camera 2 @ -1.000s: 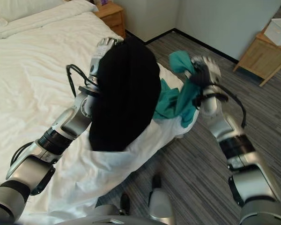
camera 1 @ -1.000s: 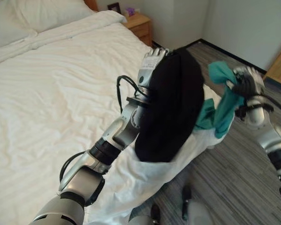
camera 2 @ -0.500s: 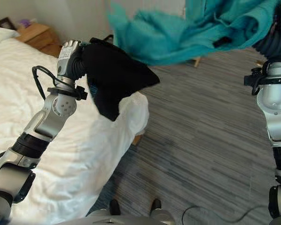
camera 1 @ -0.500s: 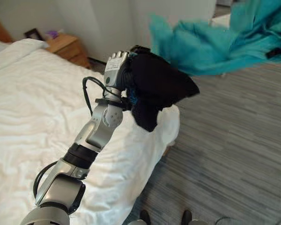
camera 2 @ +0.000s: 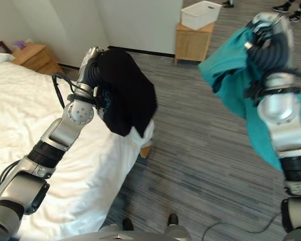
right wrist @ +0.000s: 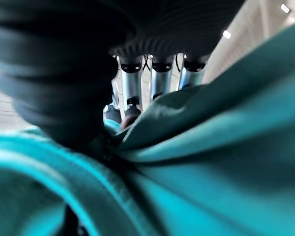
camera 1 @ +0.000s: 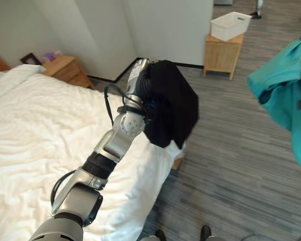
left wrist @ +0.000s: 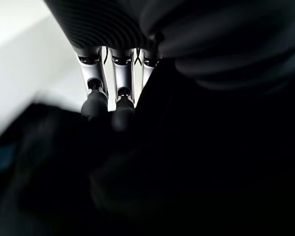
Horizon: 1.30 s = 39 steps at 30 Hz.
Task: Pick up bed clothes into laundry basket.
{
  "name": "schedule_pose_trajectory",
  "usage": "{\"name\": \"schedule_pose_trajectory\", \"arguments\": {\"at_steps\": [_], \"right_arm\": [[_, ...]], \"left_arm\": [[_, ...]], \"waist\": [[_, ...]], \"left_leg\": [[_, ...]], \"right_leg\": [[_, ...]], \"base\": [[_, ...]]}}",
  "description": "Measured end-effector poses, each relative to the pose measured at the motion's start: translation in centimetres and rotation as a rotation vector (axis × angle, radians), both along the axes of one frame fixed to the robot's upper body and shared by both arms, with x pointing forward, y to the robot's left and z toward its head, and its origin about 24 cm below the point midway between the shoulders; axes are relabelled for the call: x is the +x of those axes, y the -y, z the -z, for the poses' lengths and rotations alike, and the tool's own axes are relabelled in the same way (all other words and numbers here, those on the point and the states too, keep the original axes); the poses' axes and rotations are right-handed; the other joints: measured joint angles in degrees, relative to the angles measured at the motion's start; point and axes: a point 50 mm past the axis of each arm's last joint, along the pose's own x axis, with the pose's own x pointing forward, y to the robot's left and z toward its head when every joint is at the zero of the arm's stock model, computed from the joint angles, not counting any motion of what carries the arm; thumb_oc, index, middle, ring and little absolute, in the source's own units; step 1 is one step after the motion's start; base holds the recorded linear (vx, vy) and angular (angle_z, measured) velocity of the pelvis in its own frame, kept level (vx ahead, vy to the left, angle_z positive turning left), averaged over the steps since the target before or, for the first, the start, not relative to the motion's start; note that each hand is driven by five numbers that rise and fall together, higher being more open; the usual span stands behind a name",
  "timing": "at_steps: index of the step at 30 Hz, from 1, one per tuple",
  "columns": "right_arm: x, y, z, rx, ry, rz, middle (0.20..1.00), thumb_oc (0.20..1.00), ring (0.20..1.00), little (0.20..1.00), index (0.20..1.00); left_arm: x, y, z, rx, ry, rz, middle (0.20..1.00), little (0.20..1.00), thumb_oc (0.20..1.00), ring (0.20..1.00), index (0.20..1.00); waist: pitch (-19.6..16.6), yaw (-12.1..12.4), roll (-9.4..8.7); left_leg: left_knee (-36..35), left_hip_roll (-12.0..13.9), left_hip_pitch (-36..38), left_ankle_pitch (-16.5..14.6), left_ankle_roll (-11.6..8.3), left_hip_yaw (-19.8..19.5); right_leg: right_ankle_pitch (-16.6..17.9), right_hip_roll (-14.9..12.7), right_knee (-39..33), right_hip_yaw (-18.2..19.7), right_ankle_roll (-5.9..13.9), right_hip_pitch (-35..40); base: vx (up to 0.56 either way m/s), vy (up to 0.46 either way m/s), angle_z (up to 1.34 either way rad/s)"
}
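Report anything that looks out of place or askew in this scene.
Both garments are off the bed, in the air: the black garment bunched in the left hand, the teal garment draped from the raised right hand. The white basket sits on a wooden stand across the room.

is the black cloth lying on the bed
No, the black cloth hangs in the air from the raised left hand, above the bed's corner.

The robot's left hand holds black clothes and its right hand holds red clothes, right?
Not quite. The left hand does hold black clothes, but the clothes in the right hand are teal, not red, as the right eye view shows.
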Motion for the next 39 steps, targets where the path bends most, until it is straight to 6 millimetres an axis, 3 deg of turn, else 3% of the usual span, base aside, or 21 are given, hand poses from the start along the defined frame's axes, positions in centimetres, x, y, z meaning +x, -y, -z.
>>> {"name": "schedule_pose_trajectory", "arguments": {"at_steps": [1,3,5,7,10,12,14,18,20,23,24,25,28,30,33,34,35,36,37,38,39], "right_arm": [[0.0,-0.5,1.3,0.033,-0.042,-0.022,0.2,0.2,0.2,0.2,0.2],[0.1,-1.5,3.6,0.064,-0.129,-0.067,0.2,0.2,0.2,0.2,0.2],[0.1,-2.1,5.0,0.095,-0.173,-0.084,0.2,0.2,0.2,0.2,0.2],[0.5,-5.2,8.2,0.167,-0.279,-0.167,0.2,0.2,0.2,0.2,0.2],[0.5,-6.7,9.7,0.149,-0.344,-0.205,0.2,0.2,0.2,0.2,0.2],[0.5,-6.3,10.4,0.123,-0.371,-0.168,0.2,0.2,0.2,0.2,0.2],[0.7,-6.7,10.6,0.135,-0.377,-0.168,0.2,0.2,0.2,0.2,0.2],[0.8,-7.9,10.5,0.109,-0.369,-0.191,0.2,0.2,0.2,0.2,0.2],[0.8,-8.4,10.6,0.12,-0.37,-0.205,0.2,0.2,0.2,0.2,0.2],[0.8,-9.0,10.6,0.115,-0.362,-0.204,0.2,0.2,0.2,0.2,0.2],[0.7,-9.3,10.3,0.144,-0.344,-0.207,0.2,0.2,0.2,0.2,0.2],[0.6,-9.5,10.2,0.153,-0.338,-0.207,0.2,0.2,0.2,0.2,0.2],[0.6,-9.6,9.9,0.133,-0.303,-0.189,0.2,0.2,0.2,0.2,0.2],[0.6,-9.5,9.9,0.125,-0.302,-0.183,0.2,0.2,0.2,0.2,0.2],[0.6,-9.5,9.9,0.103,-0.298,-0.166,0.2,0.2,0.2,0.2,0.2],[0.8,-9.4,10.1,0.108,-0.306,-0.157,0.2,0.2,0.2,0.2,0.2],[1.1,-9.4,10.8,0.117,-0.336,-0.14,0.2,0.2,0.2,0.2,0.2],[1.1,-9.3,11.1,0.113,-0.351,-0.133,0.2,0.2,0.2,0.2,0.2],[1.1,-9.0,11.6,0.095,-0.369,-0.117,0.2,0.2,0.2,0.2,0.2],[1.0,-8.7,12.2,0.067,-0.392,-0.1,0.2,0.2,0.2,0.2,0.2],[1.0,-8.6,12.7,0.048,-0.415,-0.092,0.2,0.2,0.2,0.2,0.2]], "left_arm": [[-0.4,0.4,0.1,-0.04,-0.003,0.039,0.2,0.2,0.2,0.2,0.2],[-1.1,1.5,0.0,-0.08,-0.003,0.117,0.2,0.2,0.2,0.2,0.2],[-1.5,2.2,0.5,-0.138,-0.025,0.166,0.2,0.2,0.2,0.2,0.2],[-2.3,2.8,3.2,-0.174,-0.117,0.192,0.2,0.2,0.2,0.2,0.2],[-2.7,2.9,5.3,-0.197,-0.206,0.206,0.2,0.2,0.2,0.2,0.2],[-2.9,3.2,5.9,-0.214,-0.232,0.211,0.2,0.2,0.2,0.2,0.2],[-2.7,3.0,6.2,-0.208,-0.244,0.194,0.2,0.2,0.2,0.2,0.2],[-2.2,2.5,7.3,-0.165,-0.296,0.158,0.2,0.2,0.2,0.2,0.2],[-2.1,1.8,7.4,-0.141,-0.296,0.137,0.2,0.2,0.2,0.2,0.2],[-1.3,2.3,7.1,-0.118,-0.301,0.136,0.2,0.2,0.2,0.2,0.2],[-1.2,3.0,7.2,-0.131,-0.308,0.142,0.2,0.2,0.2,0.2,0.2],[-1.1,3.6,7.6,-0.109,-0.329,0.155,0.2,0.2,0.2,0.2,0.2],[-1.2,4.4,7.6,-0.086,-0.329,0.178,0.2,0.2,0.2,0.2,0.2],[-1.0,3.9,7.6,-0.079,-0.326,0.162,0.2,0.2,0.2,0.2,0.2],[-0.8,3.4,7.2,-0.095,-0.31,0.131,0.2,0.2,0.2,0.2,0.2],[-0.8,3.5,7.4,-0.088,-0.309,0.122,0.2,0.2,0.2,0.2,0.2],[-0.8,3.4,7.4,-0.076,-0.305,0.113,0.2,0.2,0.2,0.2,0.2],[-0.8,3.3,7.6,-0.074,-0.311,0.108,0.2,0.2,0.2,0.2,0.2],[-0.9,3.3,7.9,-0.077,-0.324,0.105,0.2,0.2,0.2,0.2,0.2],[-1.0,3.3,8.3,-0.082,-0.338,0.102,0.2,0.2,0.2,0.2,0.2],[-1.2,3.3,8.7,-0.087,-0.351,0.098,0.2,0.2,0.2,0.2,0.2]], "waist": [[0.3,0.2,-0.19],[1.4,0.5,1.2],[2.1,0.4,1.93],[2.8,0.3,2.86],[4.2,1.5,6.17],[4.0,2.5,9.39],[5.6,4.0,7.1],[6.1,4.2,4.57],[5.7,6.6,1.84],[5.8,3.2,0.65],[6.8,1.5,0.56],[7.0,-0.3,1.07],[6.9,-1.7,1.53],[6.9,-1.9,1.56],[6.2,-4.1,2.17],[5.1,-5.1,3.32],[4.1,-4.3,1.87],[3.8,-4.2,1.42],[3.3,-4.5,1.76],[2.4,-4.3,2.8],[1.3,-3.8,4.52]], "left_leg": [[-0.2,-1.9,-0.6,-1.8,-1.03,-5.1],[-5.6,-6.1,-2.4,-1.8,-0.9,-9.5],[-9.3,-8.3,-4.3,-0.6,0.92,-9.3],[-16.4,-11.9,-7.2,1.6,3.19,-9.6],[-18.9,-12.0,-10.7,1.8,2.7,-10.5],[-19.0,-9.8,-11.1,-0.6,-0.41,-14.5],[-17.3,-10.2,-9.9,1.7,-0.43,-12.8],[-17.3,-12.4,-5.8,3.6,2.47,-9.1],[-17.2,-12.9,-2.9,4.3,6.46,-4.6],[-17.4,-13.2,-0.3,3.2,8.53,-8.4],[-15.9,-13.4,1.1,1.7,10.7,-11.7],[-16.2,-13.9,2.3,1.4,10.17,-15.3],[-17.4,-15.0,6.2,-1.2,9.48,-18.9],[-17.6,-15.9,8.9,-1.8,10.07,-19.6],[-17.6,-16.1,13.5,-5.9,10.33,-21.8],[-18.6,-14.9,15.0,-9.0,9.19,-20.7],[-19.7,-16.3,18.7,-9.2,9.26,-18.0],[-20.1,-17.2,21.3,-9.6,8.59,-17.1],[-19.8,-17.5,24.1,-10.2,7.58,-16.2],[-17.7,-16.9,25.7,-10.9,6.57,-16.1],[-15.0,-15.8,25.6,-10.9,6.43,-16.2]], "right_leg": [[0.1,-0.3,0.0,1.1,-0.27,-0.2],[-0.2,0.1,0.0,4.6,-0.81,-1.2],[0.2,0.2,0.0,6.0,-0.98,-1.6],[-0.5,0.6,0.0,10.8,-0.66,-2.6],[-0.7,2.7,0.0,13.7,-0.75,-3.1],[-2.1,5.9,0.0,16.4,0.33,-2.5],[-6.2,4.8,2.5,20.6,0.57,-2.8],[-11.1,2.2,8.2,17.9,3.46,-0.4],[-15.9,1.6,18.4,16.4,6.38,-2.6],[-13.9,3.4,46.1,12.6,14.06,-15.6],[-13.9,6.1,60.5,14.5,13.44,-23.4],[-14.6,6.1,61.1,13.4,10.0,-26.2],[-14.0,5.9,43.9,12.9,4.44,-29.3],[-11.4,5.7,34.3,11.2,3.19,-29.7],[-3.3,6.7,14.4,4.2,1.33,-28.2],[-2.9,6.2,10.0,-4.1,1.8,-27.8],[-1.4,4.8,6.5,-13.7,-0.29,-26.3],[-1.4,3.5,6.9,-17.6,-1.74,-24.7],[4.9,3.4,7.4,-17.6,-7.2,-22.8],[9.2,3.9,8.9,-16.2,-10.67,-21.2],[7.5,5.5,10.0,-15.4,-10.96,-20.3]], "base": [[0.1,-0.109,-0.8],[0.16,-0.052,-0.84],[0.2,0.019,-0.74],[0.22,-0.003,-1.0],[0.16,-0.034,-0.97],[0.41,0.082,-0.84],[0.43,0.123,-1.11],[0.34,0.068,-0.63],[0.21,0.036,-0.82],[0.23,0.11,0.31],[0.33,0.031,1.31],[0.41,-0.017,1.46],[0.24,-0.045,1.02],[0.43,-0.101,0.58],[0.52,-0.132,0.66],[0.32,-0.077,0.29],[0.45,-0.091,0.16],[0.5,-0.083,-0.11],[0.54,-0.085,-0.08],[0.55,-0.101,-0.27],[0.42,-0.095,-0.55]]}}
